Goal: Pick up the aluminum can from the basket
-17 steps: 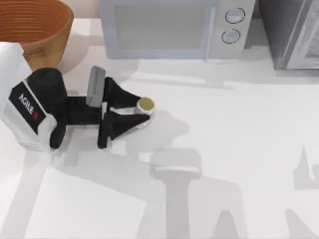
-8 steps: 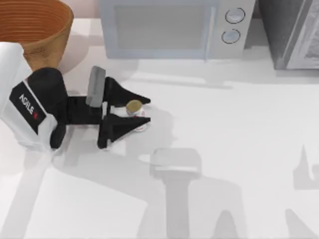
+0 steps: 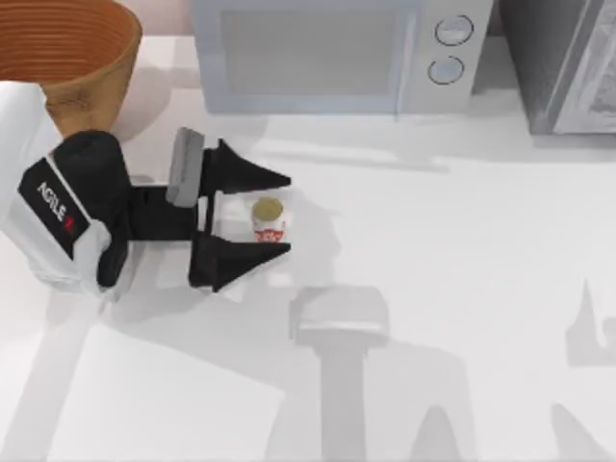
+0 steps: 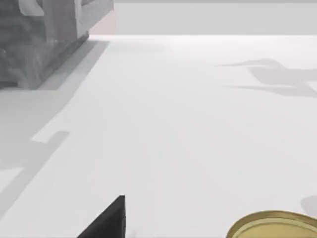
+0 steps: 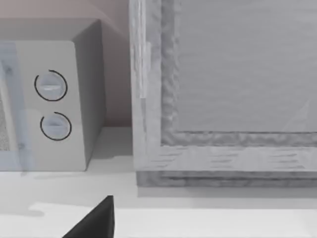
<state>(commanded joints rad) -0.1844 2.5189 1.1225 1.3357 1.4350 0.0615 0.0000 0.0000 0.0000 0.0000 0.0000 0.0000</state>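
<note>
Your table [image 3: 462, 289] carries a microwave [image 3: 337, 53] along its far edge and a wicker basket [image 3: 67, 53] at its far left corner; the left gripper [image 3: 265, 217] sits w/ fingers spread wide, clamped on nothing. The aluminum can [image 3: 269, 219] stands upright on the tabletop betw. those fingers, well apart from the basket, not in it. That is a can just let go; right gripper's state can't be told.
</note>
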